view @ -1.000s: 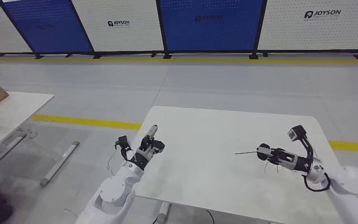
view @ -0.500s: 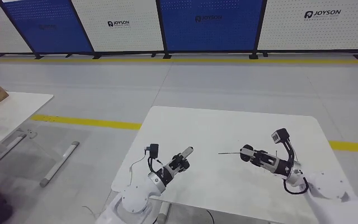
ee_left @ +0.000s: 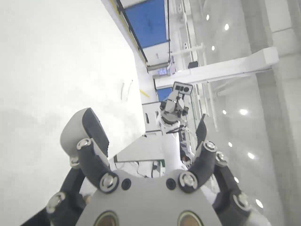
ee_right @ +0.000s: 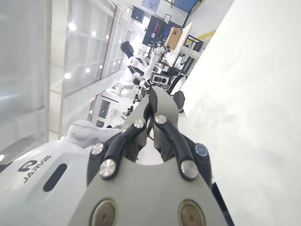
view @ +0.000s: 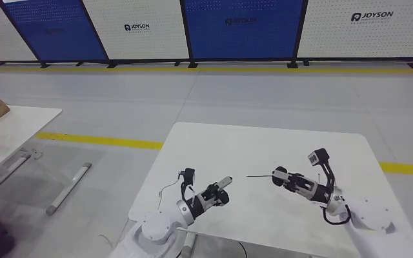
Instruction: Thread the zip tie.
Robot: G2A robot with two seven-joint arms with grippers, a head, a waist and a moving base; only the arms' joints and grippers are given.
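A thin black zip tie (view: 261, 175) juts out level above the white table (view: 258, 138), held at one end by my right gripper (view: 279, 175), which is shut on it. In the right wrist view the right gripper (ee_right: 152, 93) has its two fingers pressed together. My left gripper (view: 224, 183) is over the table's front left part, facing the tie's free tip across a small gap. From the left wrist view the left gripper (ee_left: 148, 128) stands open with nothing between its fingers, and the right gripper (ee_left: 173, 105) shows farther off beyond them.
The table's front edge (view: 193, 227) runs just under the left arm. Another white table (view: 26, 122) stands off to the far left across the bare floor. Blue and white panels (view: 245, 29) close off the back.
The left gripper has swung from the table's left edge rightward toward the middle. The right gripper has carried the zip tie leftward, so the gap between them has narrowed.
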